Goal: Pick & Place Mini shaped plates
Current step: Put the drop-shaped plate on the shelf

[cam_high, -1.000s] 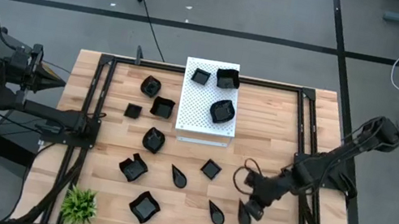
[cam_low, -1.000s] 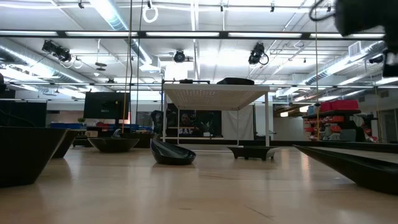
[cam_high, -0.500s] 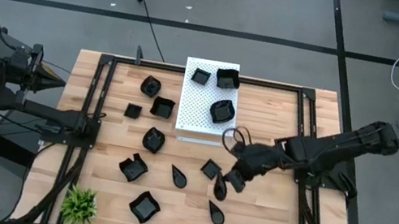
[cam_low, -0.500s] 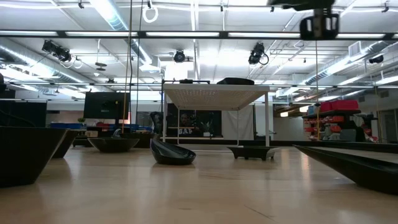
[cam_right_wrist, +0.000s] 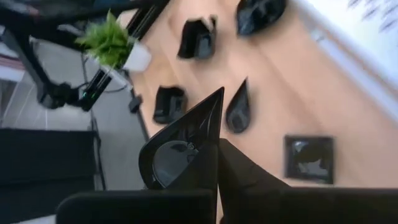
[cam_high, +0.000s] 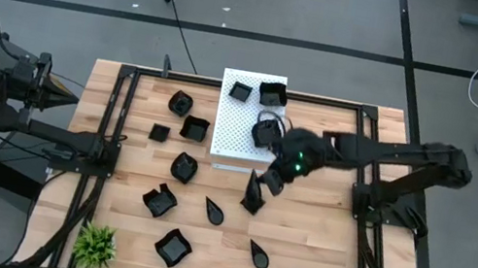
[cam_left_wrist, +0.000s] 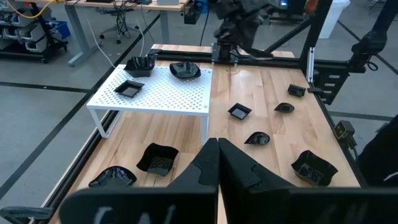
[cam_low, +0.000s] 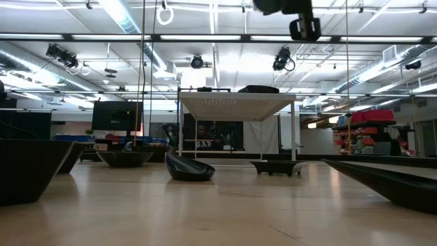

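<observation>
Plates are lying scattered across the pale wooden table [cam_high: 319, 237] in the high view, small glossy black dishes of many shapes, and three of them are sitting on the white perforated rectangular board [cam_high: 243, 140]. My right gripper [cam_high: 261, 189] is hanging over the table just in front of that board, clenched on a glossy black teardrop-shaped mini plate [cam_high: 254, 196] that is dangling point-up from my fingers. My left gripper [cam_high: 63, 95] is waiting beyond the table's left edge, fingers pressed shut on nothing.

In the low view, only part of my right arm is showing at the top; the board is standing on thin legs, well above the wood, under bright ceiling lights in a large workshop.

In the left wrist view, my closed left fingers [cam_left_wrist: 214, 171] are pointing across the table towards the far arm.

In the right wrist view, I am pinching the teardrop plate by one rim, with the small green plant [cam_right_wrist: 112, 38] and more dishes below. I judge this edge grip risky: the slick plate could swing or slip out, or catch the board's edge if I am carrying it too low.
</observation>
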Robot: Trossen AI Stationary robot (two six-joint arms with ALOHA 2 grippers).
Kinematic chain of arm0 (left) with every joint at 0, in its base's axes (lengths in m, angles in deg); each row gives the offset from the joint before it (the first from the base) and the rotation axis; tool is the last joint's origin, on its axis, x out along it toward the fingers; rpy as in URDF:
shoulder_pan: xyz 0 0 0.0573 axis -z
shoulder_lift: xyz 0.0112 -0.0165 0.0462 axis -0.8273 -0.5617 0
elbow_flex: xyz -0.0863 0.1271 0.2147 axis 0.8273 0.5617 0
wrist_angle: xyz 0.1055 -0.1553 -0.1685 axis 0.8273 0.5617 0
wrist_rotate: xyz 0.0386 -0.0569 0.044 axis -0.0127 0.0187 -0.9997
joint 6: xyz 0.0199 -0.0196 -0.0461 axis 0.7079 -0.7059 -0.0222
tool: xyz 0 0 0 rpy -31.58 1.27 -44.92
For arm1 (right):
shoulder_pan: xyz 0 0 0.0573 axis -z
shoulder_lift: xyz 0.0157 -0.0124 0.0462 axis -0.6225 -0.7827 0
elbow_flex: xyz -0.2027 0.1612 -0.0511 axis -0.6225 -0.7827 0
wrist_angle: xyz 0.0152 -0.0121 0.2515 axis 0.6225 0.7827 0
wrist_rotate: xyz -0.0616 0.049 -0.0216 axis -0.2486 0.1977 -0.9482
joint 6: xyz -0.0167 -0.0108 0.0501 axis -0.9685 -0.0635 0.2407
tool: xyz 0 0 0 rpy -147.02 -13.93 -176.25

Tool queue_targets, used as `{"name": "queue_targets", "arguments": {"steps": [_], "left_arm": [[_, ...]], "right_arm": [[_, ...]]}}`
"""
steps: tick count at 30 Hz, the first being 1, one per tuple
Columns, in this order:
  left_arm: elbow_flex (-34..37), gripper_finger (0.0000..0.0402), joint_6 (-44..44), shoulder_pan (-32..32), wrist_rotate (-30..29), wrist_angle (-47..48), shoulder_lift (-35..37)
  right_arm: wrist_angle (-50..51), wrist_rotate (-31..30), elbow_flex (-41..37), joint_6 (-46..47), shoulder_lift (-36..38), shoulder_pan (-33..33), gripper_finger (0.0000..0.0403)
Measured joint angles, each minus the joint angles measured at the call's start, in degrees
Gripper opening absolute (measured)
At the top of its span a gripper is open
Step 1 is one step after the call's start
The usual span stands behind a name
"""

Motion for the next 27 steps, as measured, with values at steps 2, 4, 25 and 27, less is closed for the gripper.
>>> {"name": "queue_targets", "arguments": {"steps": [2,4,25,27], "left_arm": [[0.0,0.0003,0.0,0.0,0.0,0.0,0.0],[0.0,0.0003,0.0,0.0,0.0,0.0,0.0],[0.0,0.0003,0.0,0.0,0.0,0.0,0.0],[0.0,0.0003,0.0,0.0,0.0,0.0,0.0]], "right_arm": [[0.6,0.2,1.7,-0.8,-0.9,2.1,0.0002],[0.8,0.4,3.6,-1.8,-1.8,4.0,0.0002],[3.7,4.9,22.8,-6.8,-16.1,11.6,0.0002],[3.6,4.8,24.0,-5.7,-17.9,12.1,0.0002]]}}
